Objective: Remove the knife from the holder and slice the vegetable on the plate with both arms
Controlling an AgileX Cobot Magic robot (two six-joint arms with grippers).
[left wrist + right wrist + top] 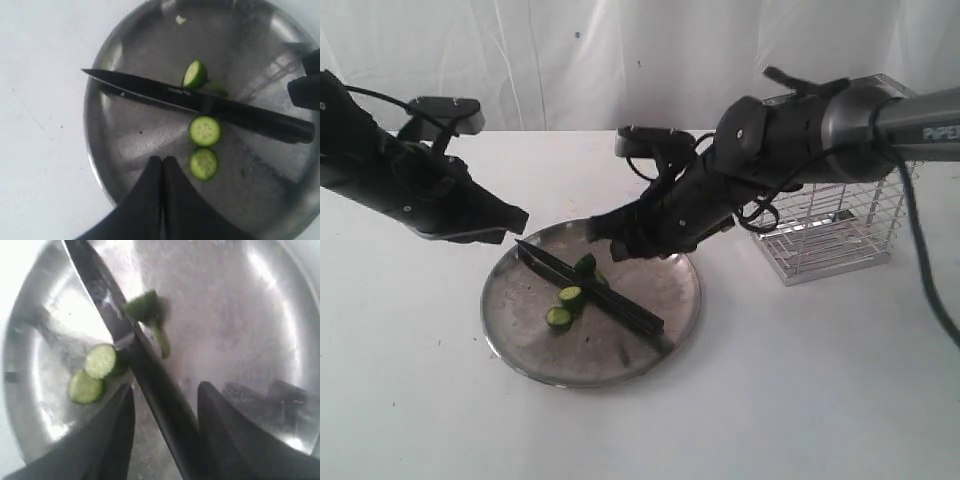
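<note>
Light is bright and even, falling from above onto the white bench (840,380), which washes out almost to pure white with only a soft shadow just under the near rim of the plate (675,262). The plate itself throws broad glare patches: in the right wrist view (260,270) streaks of reflection flare across its surface beyond the knife (150,375), and that whole picture is soft and slightly smeared. The left wrist view is sharper; fine lettering on the blade (165,92) shows but stays unreadable. The exterior view is mildly grainy.
</note>
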